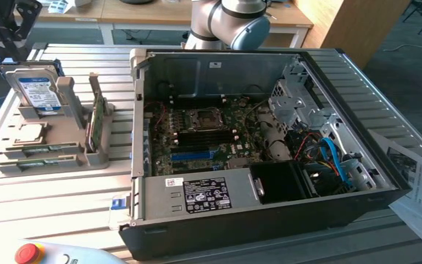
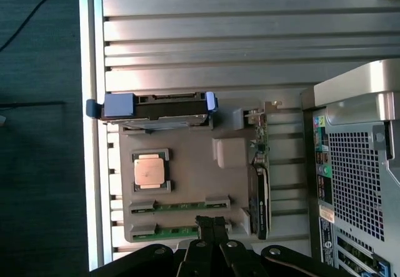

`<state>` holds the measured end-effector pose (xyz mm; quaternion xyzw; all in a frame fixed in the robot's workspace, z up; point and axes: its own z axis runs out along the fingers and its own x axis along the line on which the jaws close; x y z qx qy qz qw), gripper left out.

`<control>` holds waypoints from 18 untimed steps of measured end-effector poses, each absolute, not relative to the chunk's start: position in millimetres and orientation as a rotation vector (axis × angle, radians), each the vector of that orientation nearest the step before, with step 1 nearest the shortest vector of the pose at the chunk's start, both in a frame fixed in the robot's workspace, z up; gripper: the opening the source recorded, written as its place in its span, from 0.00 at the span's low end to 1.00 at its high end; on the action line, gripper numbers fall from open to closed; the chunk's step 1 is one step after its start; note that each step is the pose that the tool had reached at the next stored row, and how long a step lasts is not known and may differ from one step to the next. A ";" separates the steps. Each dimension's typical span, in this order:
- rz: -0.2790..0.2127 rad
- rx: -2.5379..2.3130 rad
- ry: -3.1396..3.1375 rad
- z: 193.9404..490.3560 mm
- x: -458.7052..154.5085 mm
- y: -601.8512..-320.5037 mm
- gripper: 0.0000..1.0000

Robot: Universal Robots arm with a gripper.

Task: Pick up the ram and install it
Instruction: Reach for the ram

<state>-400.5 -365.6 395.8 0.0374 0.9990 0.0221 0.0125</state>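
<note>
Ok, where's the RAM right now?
Two long, narrow green RAM sticks stand side by side in the grey holder tray on the exterior view's left, next to the square silver processor chip, beside the open black computer case.

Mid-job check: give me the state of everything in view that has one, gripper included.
Black gripper: shut, empty, above the grey holder tray.
Two long green ram sticks: standing on edge in tray slots, not picked up.
Silver hard drive with blue-white label: upright in tray.
Broad green card: standing on edge in tray.
Square metal processor chip: flat in its recess.
Black computer case: open, side panel off.
</note>
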 end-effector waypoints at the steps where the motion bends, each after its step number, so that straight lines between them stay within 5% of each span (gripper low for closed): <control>1: 0.069 0.117 3.114 395.8 -400.6 -365.5 0.10; 18: 0.069 0.117 3.114 395.8 -400.7 -370.2 0.10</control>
